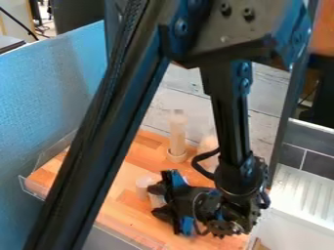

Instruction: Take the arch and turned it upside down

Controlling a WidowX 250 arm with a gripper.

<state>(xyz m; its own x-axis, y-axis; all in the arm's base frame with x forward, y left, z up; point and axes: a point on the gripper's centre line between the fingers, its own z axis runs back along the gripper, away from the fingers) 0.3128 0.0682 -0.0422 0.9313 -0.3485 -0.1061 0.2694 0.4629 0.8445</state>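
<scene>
My gripper (156, 201) is low over the wooden work surface, pointing left, just below the middle of the view. A pale, whitish piece (145, 186) is right at its tip, partly covered by it. Whether this piece is the arch, and whether it is held, I cannot tell; no clear arch shape can be made out.
A pale upright cylinder (177, 134) stands on a round base behind the gripper, with another pale object (207, 145) to its right, partly behind the arm. The wooden surface (120, 212) has a clear raised edge at left. A white ribbed drainboard (303, 195) lies at right.
</scene>
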